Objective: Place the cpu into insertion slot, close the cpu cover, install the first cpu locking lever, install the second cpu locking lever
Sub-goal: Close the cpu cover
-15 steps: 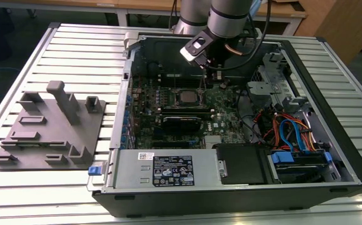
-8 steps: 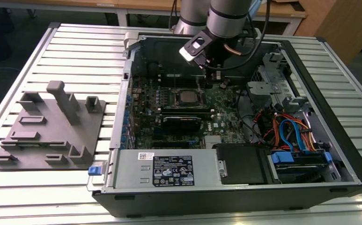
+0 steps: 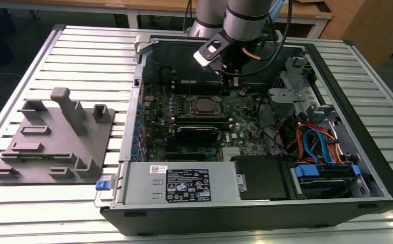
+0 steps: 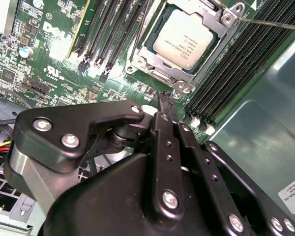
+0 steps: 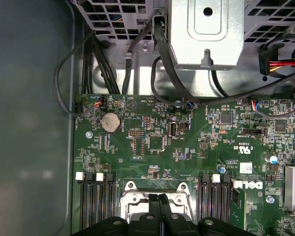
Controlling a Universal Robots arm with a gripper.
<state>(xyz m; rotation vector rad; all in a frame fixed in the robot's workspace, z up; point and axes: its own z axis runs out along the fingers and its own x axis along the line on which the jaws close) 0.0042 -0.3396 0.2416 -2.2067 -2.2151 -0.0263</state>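
Note:
The cpu (image 4: 184,39), a flat silver-grey square, lies in the insertion slot (image 4: 181,87) on the green board. The cpu cover (image 4: 160,73), a thin silver frame, lies flat around the chip's edges. From the frame's corner screw a thin metal lever rod (image 4: 270,21) runs outward. In the exterior view the cpu (image 3: 202,105) sits mid-board inside the open computer case. My gripper (image 3: 235,86) hangs just behind it, towards the exterior view's right. The black fingers (image 4: 163,103) are shut together, nothing visible between them, their tips close above the frame's edge (image 5: 159,200).
Long black memory slots (image 4: 236,64) flank the socket on both sides. A grey power-supply box (image 3: 179,184) and drive cage with coloured cables (image 3: 322,147) fill the case front. A grey fixture plate (image 3: 50,140) stands on the slatted table at the exterior view's left.

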